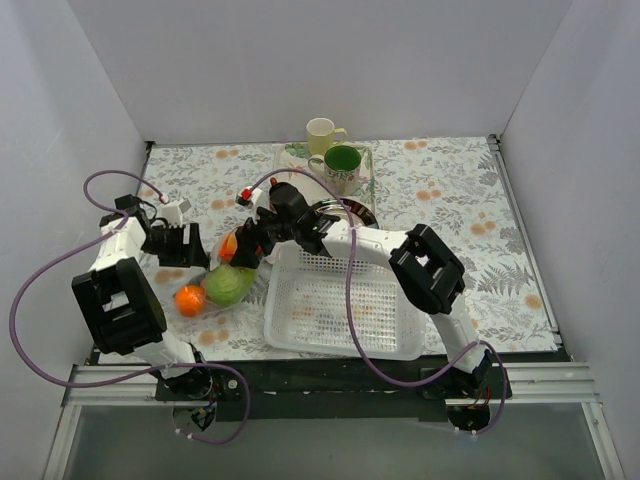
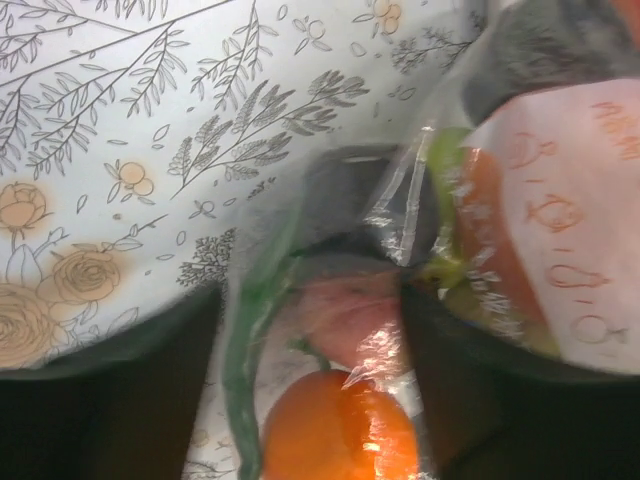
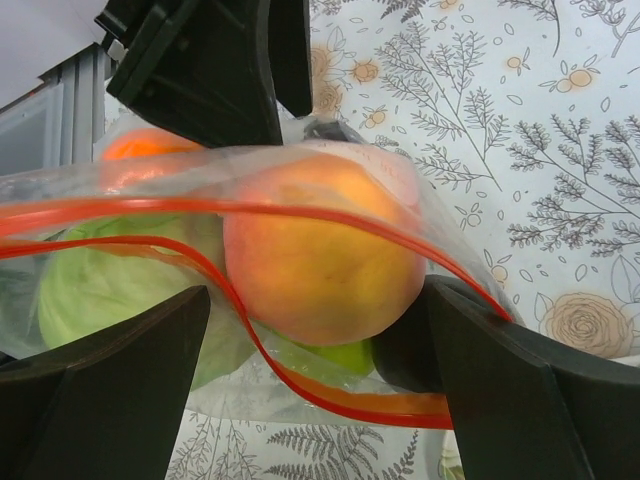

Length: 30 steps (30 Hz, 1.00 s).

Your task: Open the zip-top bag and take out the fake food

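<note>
The zip-top bag (image 1: 205,270) lies at the left of the table, its mouth open and its orange-red zip strip (image 3: 300,385) parted in two. My right gripper (image 1: 250,245) is open at the mouth, and the peach (image 3: 320,250) sits just beyond its jaws (image 3: 318,290). The right finger is between the strips. A green cabbage (image 1: 230,285) and an orange (image 1: 190,299) lie in the bag. My left gripper (image 1: 197,250) is closing on the bag's other end. The orange (image 2: 340,430), a pinkish apple (image 2: 345,315) and a green chili (image 2: 240,380) lie between its fingers.
A white perforated basket (image 1: 340,305) stands to the right of the bag, under my right arm. A cream mug (image 1: 321,133) and a green mug (image 1: 342,165) stand at the back centre. White walls close in the table on three sides.
</note>
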Each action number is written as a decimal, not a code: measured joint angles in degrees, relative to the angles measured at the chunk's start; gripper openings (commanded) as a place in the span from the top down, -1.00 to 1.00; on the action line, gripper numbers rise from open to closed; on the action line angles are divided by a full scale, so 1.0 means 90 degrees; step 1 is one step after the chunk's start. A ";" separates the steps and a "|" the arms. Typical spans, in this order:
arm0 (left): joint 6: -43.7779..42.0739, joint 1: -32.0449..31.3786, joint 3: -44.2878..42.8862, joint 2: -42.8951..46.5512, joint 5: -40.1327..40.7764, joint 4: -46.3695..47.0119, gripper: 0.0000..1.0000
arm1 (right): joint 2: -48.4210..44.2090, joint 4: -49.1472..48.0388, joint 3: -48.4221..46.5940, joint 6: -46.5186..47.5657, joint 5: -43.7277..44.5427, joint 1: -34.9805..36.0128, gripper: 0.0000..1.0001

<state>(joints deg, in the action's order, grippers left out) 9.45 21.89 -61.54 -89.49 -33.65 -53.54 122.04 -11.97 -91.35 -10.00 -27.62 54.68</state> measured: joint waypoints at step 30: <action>0.0136 -0.0029 -0.1154 -0.0316 0.0063 0.0430 1.00 | -0.0423 -0.1049 0.0865 -0.0862 -0.1112 -0.0209 -0.97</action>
<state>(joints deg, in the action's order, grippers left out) 10.68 21.63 -71.92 -92.33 -33.08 -49.67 118.24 -21.41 -83.57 -17.76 -37.63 52.80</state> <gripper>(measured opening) 0.009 0.983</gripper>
